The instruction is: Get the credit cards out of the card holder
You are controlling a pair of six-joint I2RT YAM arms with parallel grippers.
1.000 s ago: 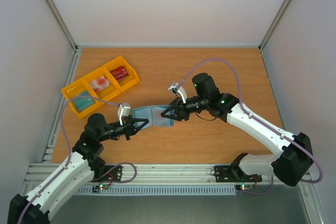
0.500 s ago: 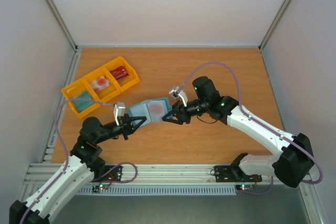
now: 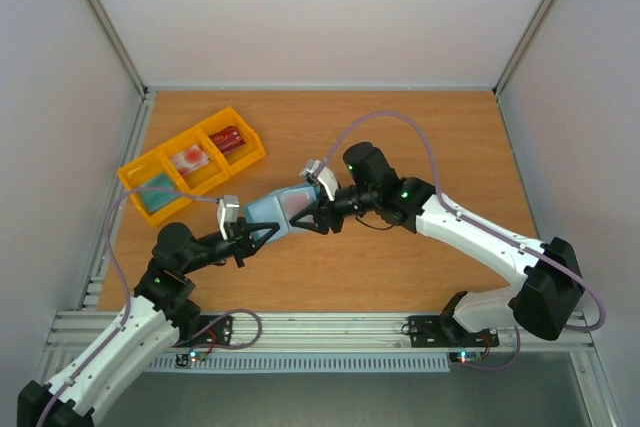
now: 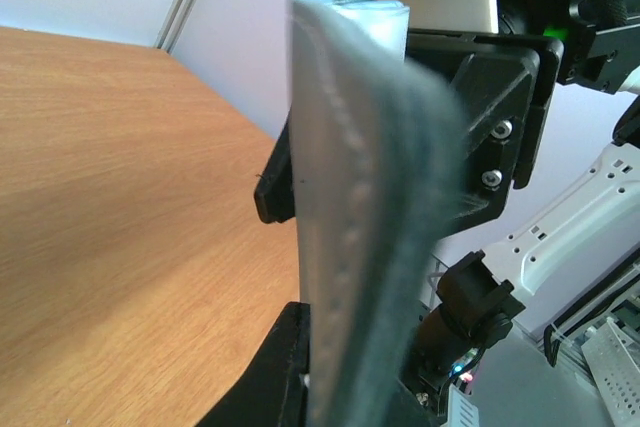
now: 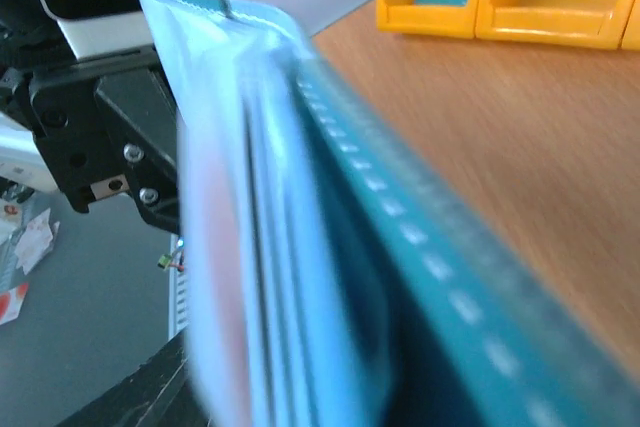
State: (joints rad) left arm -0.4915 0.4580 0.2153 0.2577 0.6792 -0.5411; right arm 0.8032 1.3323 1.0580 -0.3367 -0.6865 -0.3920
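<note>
The slate-blue card holder (image 3: 272,212) hangs above the table between my two grippers, partly open and bowed. A pale pinkish-red credit card (image 3: 298,201) shows in its right half. My left gripper (image 3: 266,235) is shut on the holder's left edge. My right gripper (image 3: 312,217) is partly open at its right edge. In the left wrist view the card holder (image 4: 350,247) stands edge-on between my fingers (image 4: 280,367). In the right wrist view the card holder (image 5: 400,277) fills the frame, blurred, with a pinkish card face (image 5: 212,247) on its left side.
A yellow three-compartment tray (image 3: 137,178) sits at the table's back left, also in the right wrist view (image 5: 560,22). It holds a teal item (image 3: 156,194), a pinkish-white item (image 3: 190,159) and a red item (image 3: 228,139). Walls close off the table on three sides.
The holder went from folded to spread open between the grippers. Then my right gripper moved left toward the left one, and the holder bowed. The left arm has barely moved.
</note>
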